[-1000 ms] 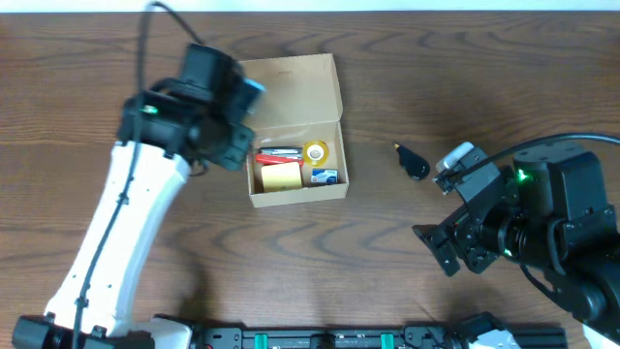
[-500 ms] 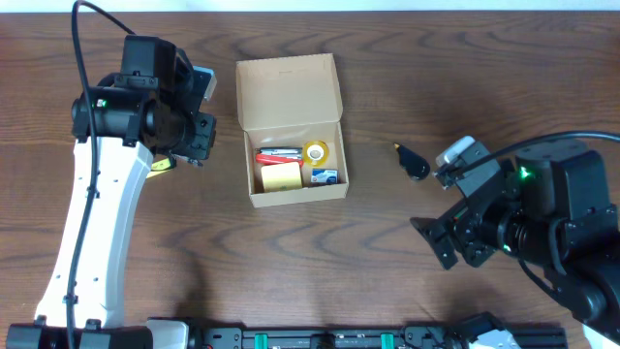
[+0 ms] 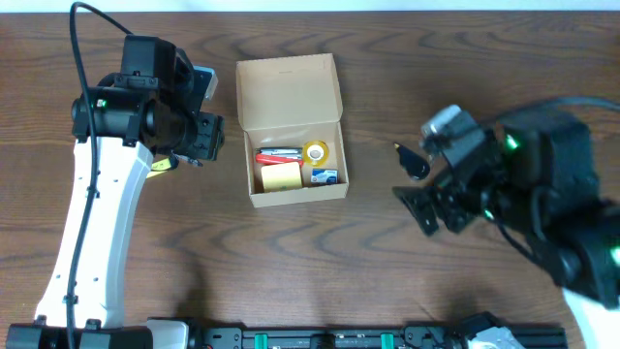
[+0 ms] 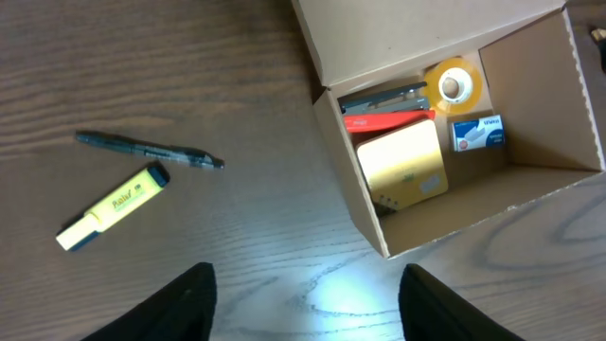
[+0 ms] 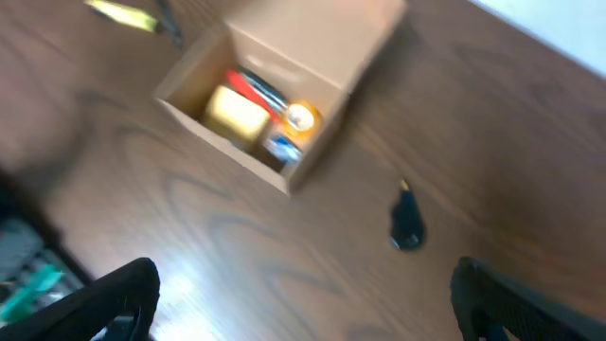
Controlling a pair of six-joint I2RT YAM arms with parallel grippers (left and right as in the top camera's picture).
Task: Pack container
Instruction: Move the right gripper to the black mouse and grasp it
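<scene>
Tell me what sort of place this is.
Probably a robotics lab bench mocked up as an office desk: a left arm and right arm stand at a wood-grain table, with a cardboard box of stationery, a yellow highlighter and a pen.

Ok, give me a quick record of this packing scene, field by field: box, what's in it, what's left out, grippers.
container: tan cardboard box, flap lid open
inside: yellow sticky pad, red item, yellow tape roll, small blue box
loose, left arm's side: yellow highlighter, dark pen
loose, right arm's side: small black object
left gripper: open, empty
right gripper: open, empty
</scene>
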